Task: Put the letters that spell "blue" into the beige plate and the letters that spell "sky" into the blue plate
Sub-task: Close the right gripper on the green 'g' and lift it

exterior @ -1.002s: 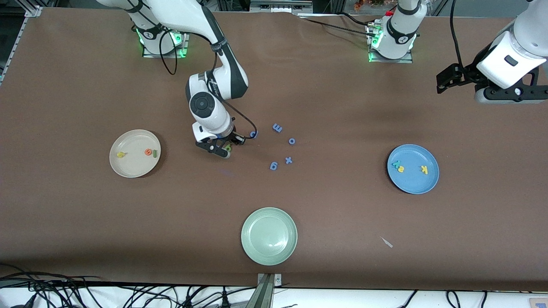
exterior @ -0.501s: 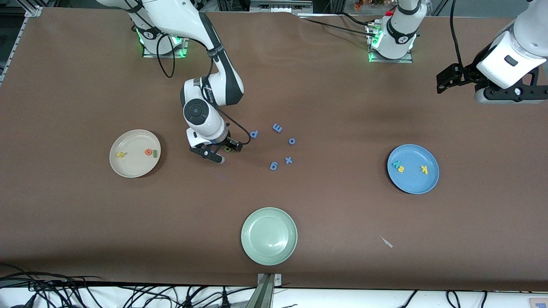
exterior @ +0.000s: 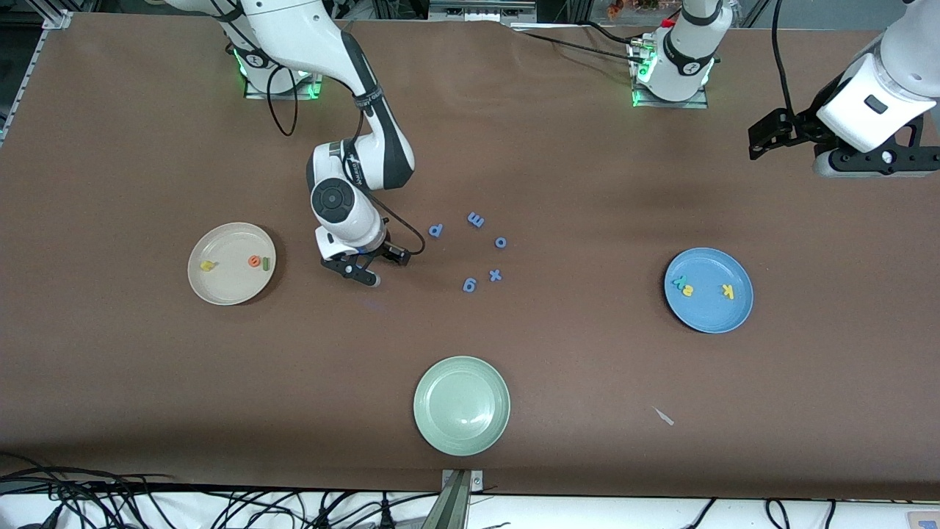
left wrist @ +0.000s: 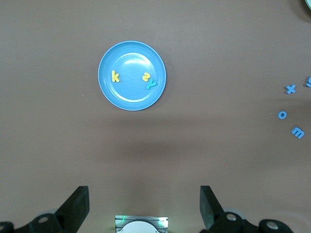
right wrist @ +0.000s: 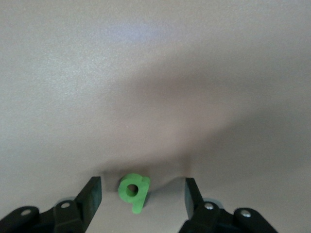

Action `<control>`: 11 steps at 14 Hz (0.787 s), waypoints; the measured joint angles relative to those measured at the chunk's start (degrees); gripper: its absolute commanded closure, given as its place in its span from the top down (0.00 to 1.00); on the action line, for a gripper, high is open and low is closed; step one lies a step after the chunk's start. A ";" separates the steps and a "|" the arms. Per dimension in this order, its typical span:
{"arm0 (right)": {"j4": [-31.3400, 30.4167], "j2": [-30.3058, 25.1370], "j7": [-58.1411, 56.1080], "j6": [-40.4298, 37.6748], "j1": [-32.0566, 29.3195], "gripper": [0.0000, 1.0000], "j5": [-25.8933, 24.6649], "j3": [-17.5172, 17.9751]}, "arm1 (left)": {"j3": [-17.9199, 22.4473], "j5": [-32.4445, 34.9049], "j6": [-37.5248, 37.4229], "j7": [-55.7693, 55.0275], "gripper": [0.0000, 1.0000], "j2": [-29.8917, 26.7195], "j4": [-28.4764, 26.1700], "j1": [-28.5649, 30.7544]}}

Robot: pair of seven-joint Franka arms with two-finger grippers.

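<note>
Three plates sit on the brown table (exterior: pixel 147 147): the beige plate (exterior: pixel 228 285) toward the right arm's end, the blue plate (exterior: pixel 709 312) toward the left arm's end, and a pale green plate (exterior: pixel 461 405) nearest the front camera. The left gripper (left wrist: pixel 144 194) waits, spread wide, above its end. The right gripper (exterior: pixel 382 264), fingers apart, is low between the beige plate and the blue-violet letters (exterior: pixel 470 284); the light green "b" (right wrist: pixel 133 190) lies between its fingers, touching neither. Yellow "u" (exterior: pixel 208 266), orange "e" (exterior: pixel 254 261) and dark green "l" (exterior: pixel 266 262) lie in beige; "s" (exterior: pixel 688 291), "y" (exterior: pixel 679 281) and "k" (exterior: pixel 728 291) in blue.
</note>
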 measured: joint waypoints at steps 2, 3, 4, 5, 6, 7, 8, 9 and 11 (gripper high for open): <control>0.02 0.21 -0.01 0.13 0.00 0.65 0.00 0.03 | -0.04 0.00 0.00 0.00 1.00 0.00 0.00 0.00; 0.02 0.30 -0.02 0.27 0.00 0.65 0.00 0.06 | -0.06 0.00 0.00 0.00 1.00 0.00 0.00 0.00; 0.02 0.35 -0.02 0.35 0.00 0.64 0.00 0.09 | -0.07 0.00 0.00 0.00 1.00 0.00 0.00 0.00; 0.03 0.37 -0.02 0.37 0.01 0.64 0.00 0.18 | -0.09 0.00 0.00 0.00 1.00 0.00 0.00 0.00; 0.04 0.39 -0.02 0.39 0.02 0.64 0.00 0.24 | -0.10 0.00 0.00 0.00 1.00 0.00 0.00 0.00; 0.06 0.39 -0.03 0.39 0.04 0.64 0.00 0.28 | -0.11 0.00 0.00 0.00 1.00 0.00 0.00 0.00; 0.09 0.39 -0.03 0.40 0.04 0.64 0.00 0.32 | -0.11 0.00 0.00 0.00 1.00 0.00 0.00 0.00; 0.11 0.39 -0.02 0.40 0.04 0.64 0.00 0.36 | -0.11 0.00 0.00 0.00 1.00 0.00 0.00 0.00; 0.14 0.40 -0.02 0.40 0.04 0.64 0.00 0.45 | -0.11 0.00 0.00 0.00 1.00 0.00 0.00 0.00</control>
